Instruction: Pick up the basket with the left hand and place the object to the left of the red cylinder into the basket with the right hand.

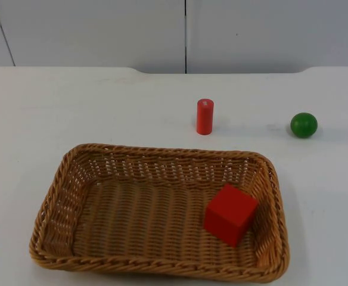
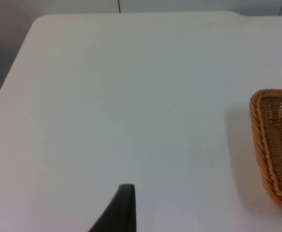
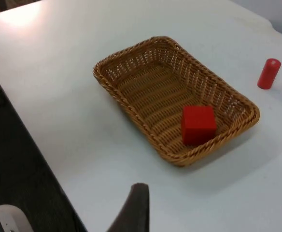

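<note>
The wicker basket (image 1: 159,211) sits flat on the white table (image 1: 55,113), with the red cube (image 1: 230,214) already lying inside it, at the end of the basket nearest the red cylinder (image 1: 205,117). The cylinder stands upright on the table just beyond the basket's far rim, and a green ball (image 1: 304,124) rests well apart from the cylinder on its other side, away from the basket.

Nothing now lies on the table on the cylinder's left, so the placing part of the task looks done, judging from the cube in the basket; what remains, if anything, is the lift and hold by the left arm.

The left pincer (image 2: 119,212) hangs over bare table beside the basket's short end, away from the cylinder, with the rim (image 2: 271,140) close by. The right pincer (image 3: 133,212) is held back above the table, looking across the basket toward the cylinder; that arm waits. Whether either pincer is open or closed cannot be told.

To lift well, the left pincer should straddle the rim at the middle of that short end, one finger inside and one outside, then close firmly on the weave. The lift should be slow and level, since the cube sits at the far end and will likely tip the basket down toward the cylinder.
</note>
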### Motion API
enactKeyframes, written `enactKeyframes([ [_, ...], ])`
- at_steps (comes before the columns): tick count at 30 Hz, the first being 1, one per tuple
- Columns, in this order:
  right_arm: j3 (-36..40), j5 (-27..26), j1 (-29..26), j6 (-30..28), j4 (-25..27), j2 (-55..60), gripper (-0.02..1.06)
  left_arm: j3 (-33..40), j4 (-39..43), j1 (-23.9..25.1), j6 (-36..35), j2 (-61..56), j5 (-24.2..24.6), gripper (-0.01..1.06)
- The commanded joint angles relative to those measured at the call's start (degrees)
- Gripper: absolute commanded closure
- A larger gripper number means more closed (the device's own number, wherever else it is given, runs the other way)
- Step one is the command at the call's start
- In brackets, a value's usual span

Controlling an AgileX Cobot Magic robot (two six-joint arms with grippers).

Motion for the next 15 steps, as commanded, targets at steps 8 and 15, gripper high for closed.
enactKeyframes([
  [8,4.09,-1.00,-0.18,5.76,-4.76,-5.25,0.23,0.22,0.35,0.06,-0.60,-0.23,-0.20,0.00],
  [15,4.87,0.27,-0.07,7.86,-6.76,-5.25,0.23,0.23,0.35,0.06,-0.17,-0.23,-0.15,0.00],
])
